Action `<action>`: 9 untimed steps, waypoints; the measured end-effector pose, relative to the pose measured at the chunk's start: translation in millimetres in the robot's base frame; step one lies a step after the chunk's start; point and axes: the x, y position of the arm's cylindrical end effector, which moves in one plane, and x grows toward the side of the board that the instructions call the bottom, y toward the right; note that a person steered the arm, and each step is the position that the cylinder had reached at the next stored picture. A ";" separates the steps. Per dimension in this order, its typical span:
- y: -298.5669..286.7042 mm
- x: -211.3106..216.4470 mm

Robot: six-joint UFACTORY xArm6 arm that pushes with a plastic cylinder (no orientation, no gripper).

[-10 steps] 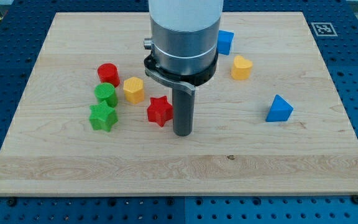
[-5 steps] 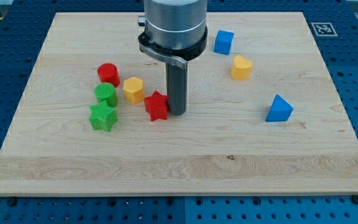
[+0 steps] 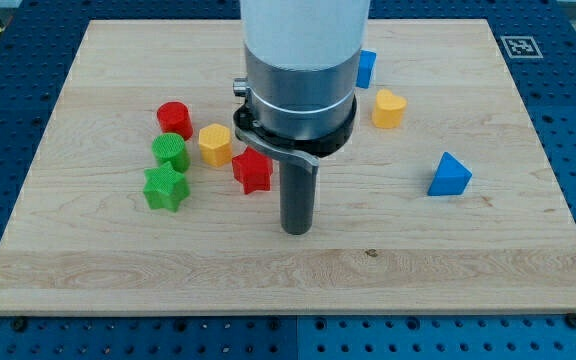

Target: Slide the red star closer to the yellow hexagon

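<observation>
The red star (image 3: 252, 171) lies left of the board's middle, just right of and below the yellow hexagon (image 3: 215, 145), nearly touching it. My tip (image 3: 296, 230) rests on the board to the right of and below the red star, a clear gap away from it. The arm's grey body hides part of the board above the star.
A red cylinder (image 3: 174, 118), a green cylinder (image 3: 170, 152) and a green star (image 3: 165, 187) cluster left of the hexagon. A yellow heart (image 3: 389, 108), a partly hidden blue cube (image 3: 366, 68) and a blue triangle (image 3: 449, 175) lie to the right on the wooden board (image 3: 468, 260).
My tip pressed against the red star's right side and nudged it slightly left toward the hexagon, then drew back down and right, away from the star.
</observation>
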 end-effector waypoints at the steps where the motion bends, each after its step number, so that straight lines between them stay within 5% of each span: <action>1: -7.8 -7.2; 9: -13.9 -11.7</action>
